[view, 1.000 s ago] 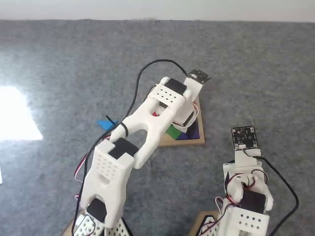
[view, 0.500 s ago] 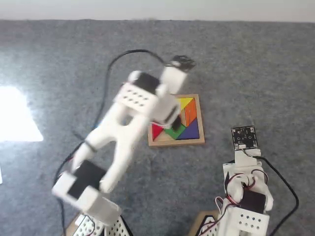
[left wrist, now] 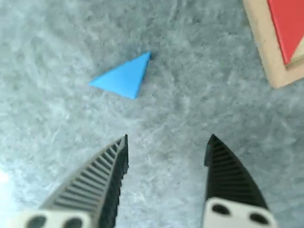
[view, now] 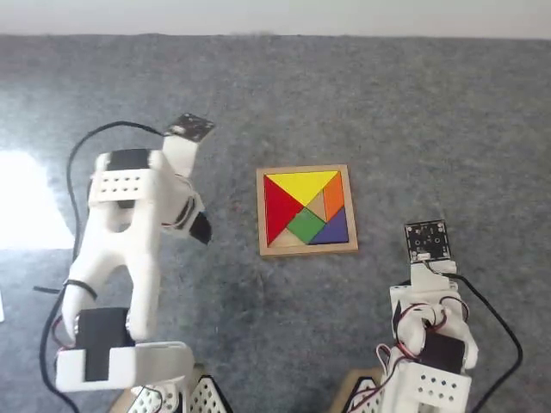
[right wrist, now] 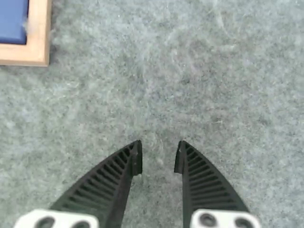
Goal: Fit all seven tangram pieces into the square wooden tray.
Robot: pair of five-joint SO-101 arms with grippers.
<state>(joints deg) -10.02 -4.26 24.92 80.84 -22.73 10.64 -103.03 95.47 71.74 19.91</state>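
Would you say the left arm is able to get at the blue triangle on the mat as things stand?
Probably yes: the left gripper hangs open over the mat, the blue triangle lies flat just ahead of it, apart from the tray, with nothing between them.

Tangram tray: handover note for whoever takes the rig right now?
Left gripper: open, empty, over the mat by the blue triangle.
Right gripper: open, empty, over mat near a corner of the tray.
Done: coloured pieces fill most of the tray.
To do: blue triangle lies loose on the mat; wood-coloured patch near tray centre looks like its slot.
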